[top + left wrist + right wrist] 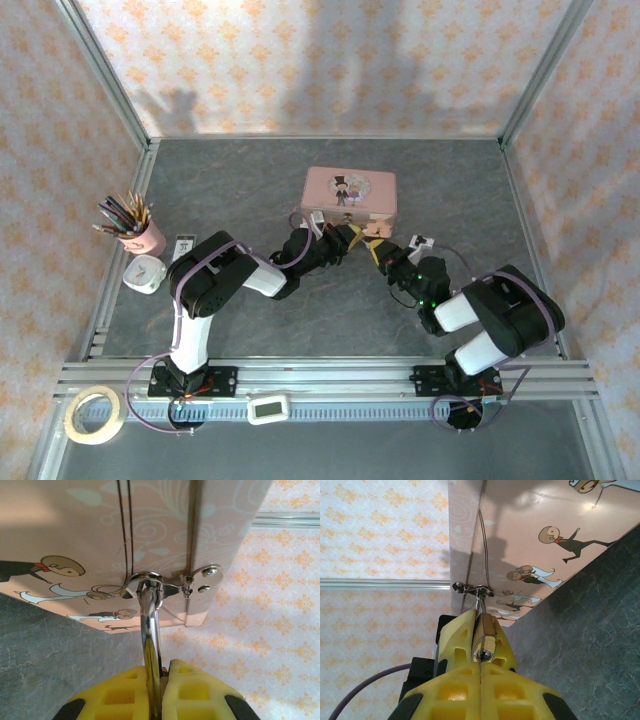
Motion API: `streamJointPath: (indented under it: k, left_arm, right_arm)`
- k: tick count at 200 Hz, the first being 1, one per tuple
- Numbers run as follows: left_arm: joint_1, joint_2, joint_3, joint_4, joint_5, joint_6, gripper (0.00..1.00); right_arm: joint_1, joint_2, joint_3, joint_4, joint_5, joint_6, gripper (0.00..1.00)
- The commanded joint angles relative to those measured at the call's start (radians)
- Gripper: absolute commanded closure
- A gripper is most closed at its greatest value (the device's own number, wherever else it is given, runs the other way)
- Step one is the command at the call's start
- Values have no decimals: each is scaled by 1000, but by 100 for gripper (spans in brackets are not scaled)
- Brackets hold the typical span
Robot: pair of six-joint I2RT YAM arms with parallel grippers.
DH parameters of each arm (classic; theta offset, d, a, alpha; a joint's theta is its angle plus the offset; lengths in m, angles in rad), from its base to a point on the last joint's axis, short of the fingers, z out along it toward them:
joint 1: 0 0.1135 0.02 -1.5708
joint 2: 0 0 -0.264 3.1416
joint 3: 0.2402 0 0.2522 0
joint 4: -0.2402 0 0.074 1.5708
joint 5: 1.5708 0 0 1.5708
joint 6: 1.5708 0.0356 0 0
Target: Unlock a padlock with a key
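Right tool shut just short of padlock; left tool clamped on it.

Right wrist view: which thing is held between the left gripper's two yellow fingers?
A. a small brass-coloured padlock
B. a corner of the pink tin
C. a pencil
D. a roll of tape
A: the left gripper is shut on the small brass-coloured padlock. Its keyhole faces the camera, and its thin shackle reaches up to the clasp of the pink tin.
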Motion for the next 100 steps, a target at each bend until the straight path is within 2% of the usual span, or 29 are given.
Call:
streamJointPath:
  k: [1,52,100]
  left_arm:
    - [-36,4,19,142,8,-3,100]
    - [-44,10,5,196,-12,1,100]
    - [-49,-6,1,197,10,20,100]
  right_arm:
    - [10,5,7,57,26,81,100]
    - [29,-2,11,11,77,190,100]
    - [28,52,46,46,61,183,100]
